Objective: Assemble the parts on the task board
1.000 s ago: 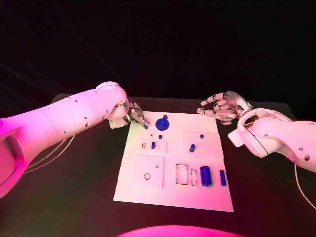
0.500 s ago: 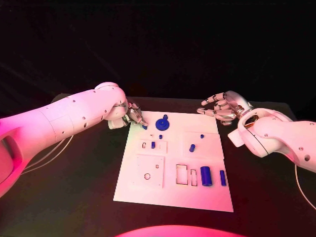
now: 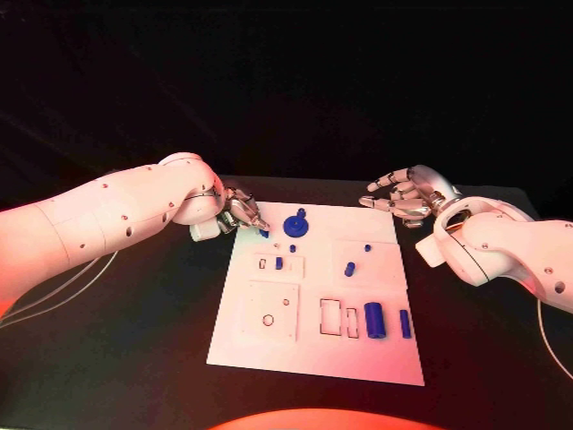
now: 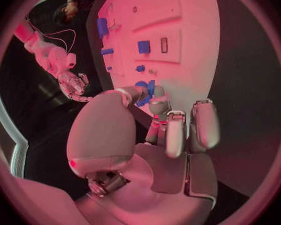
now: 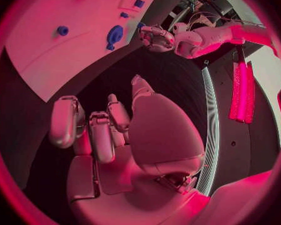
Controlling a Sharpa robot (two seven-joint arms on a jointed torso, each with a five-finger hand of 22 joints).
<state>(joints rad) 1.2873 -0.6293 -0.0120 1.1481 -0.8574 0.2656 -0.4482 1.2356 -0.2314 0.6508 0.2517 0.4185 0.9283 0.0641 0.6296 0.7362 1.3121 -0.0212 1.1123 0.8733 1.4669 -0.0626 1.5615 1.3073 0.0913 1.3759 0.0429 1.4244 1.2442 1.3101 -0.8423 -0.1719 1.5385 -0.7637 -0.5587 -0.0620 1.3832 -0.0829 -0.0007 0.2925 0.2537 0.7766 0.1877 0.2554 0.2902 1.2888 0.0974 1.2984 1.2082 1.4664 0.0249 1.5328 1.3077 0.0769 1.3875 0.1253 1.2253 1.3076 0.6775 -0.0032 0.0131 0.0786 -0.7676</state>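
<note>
My left hand [image 3: 242,215] has lifted slightly at the task board [image 3: 315,358]'s far corner, fingers curled, grasp unclear; right hand [image 3: 403,197] hovers open, empty.

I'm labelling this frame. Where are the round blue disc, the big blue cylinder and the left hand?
round blue disc [image 3: 295,226], head view, middle of its face.
big blue cylinder [image 3: 374,320], head view, mid-length of its side.
left hand [image 3: 240,213], head view, middle of the fingers.

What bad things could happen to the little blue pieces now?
The left hand has its fingers right at the far left corner of the task board, close to the round blue part. It might knock that part, or push the board. Loose small pieces like the blue cylinder could then roll.
</note>
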